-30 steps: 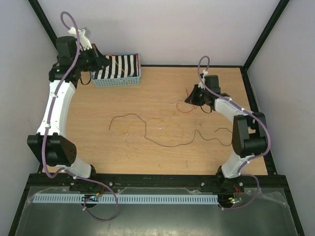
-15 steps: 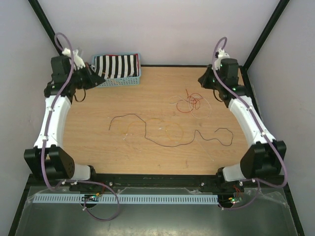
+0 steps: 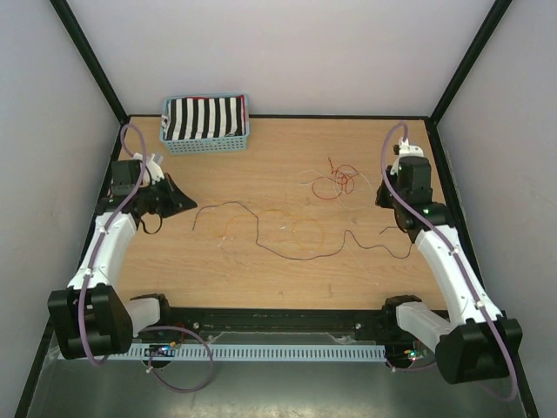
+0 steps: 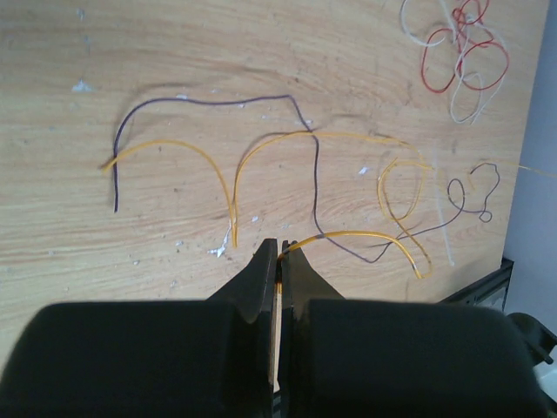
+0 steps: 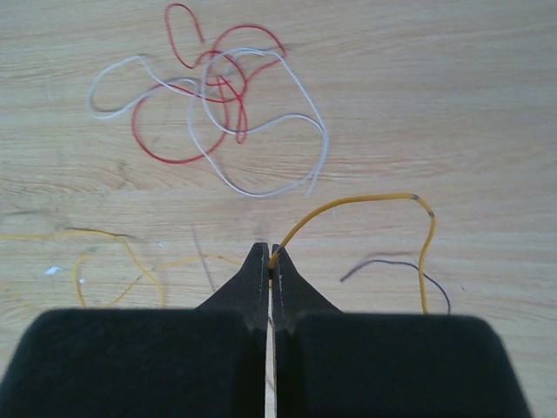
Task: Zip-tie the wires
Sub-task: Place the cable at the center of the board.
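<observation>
wires (image 3: 296, 231) sprawl centrally; left pincer (image 3: 189, 204), right pincer (image 3: 385, 198) closed near table (image 3: 218, 283) side edges

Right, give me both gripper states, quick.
Left gripper: shut, holding an orange wire between its tips.
Right gripper: shut, holding an orange wire between its tips.

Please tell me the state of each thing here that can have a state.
Left gripper: shut.
Right gripper: shut.
Thin orange, black, red and white wires: loose, spread on the wooden table, not tied.
Blue plastic basket: holding a striped black-and-white cloth.
</observation>
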Tool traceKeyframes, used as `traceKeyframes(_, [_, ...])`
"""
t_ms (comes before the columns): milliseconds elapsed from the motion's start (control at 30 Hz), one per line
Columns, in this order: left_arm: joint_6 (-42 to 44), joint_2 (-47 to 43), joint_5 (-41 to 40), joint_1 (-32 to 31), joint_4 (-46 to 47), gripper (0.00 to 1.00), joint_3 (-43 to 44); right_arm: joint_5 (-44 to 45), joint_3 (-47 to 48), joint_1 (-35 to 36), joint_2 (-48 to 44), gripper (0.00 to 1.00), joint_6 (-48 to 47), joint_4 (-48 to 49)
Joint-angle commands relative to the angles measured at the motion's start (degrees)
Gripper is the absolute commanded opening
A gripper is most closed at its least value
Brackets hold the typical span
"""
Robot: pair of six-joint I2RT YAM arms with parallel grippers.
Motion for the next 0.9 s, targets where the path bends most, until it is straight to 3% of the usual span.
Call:
traceKeyframes(0, [-0.69,-2.74,-1.69,-0.43,1.09,0.00,-3.14,5.25,-4.36,-0.17,-2.96,0.00,-1.01,-1.31])
traceKeyframes(167, [-1.11,-1.42,-6.77,-0.91,2.18,0.00,-5.95,3.18,-10.33,-0.17,-1.92,0.00,-0.11,-0.21])
traceKeyframes(467, [-3.30,4.36,-12.35,-1.98,6.09,0.00,-7.34,4.35,-10.83,-0.17,-2.69,0.45,0.17,2.99])
traceKeyframes(667, [-2.43,8.91,-13.19,-5.83,6.06,0.00,-6.85,8.13,-7.48,-0.15,-6.34,0.62,0.11,2.99])
traceKeyframes(867, [-3.30,11.19,-17.50,-6.41,6.04,0.00,-8.29,3.67,-3.13,-0.16,-6.59,0.72,1.48,3.14])
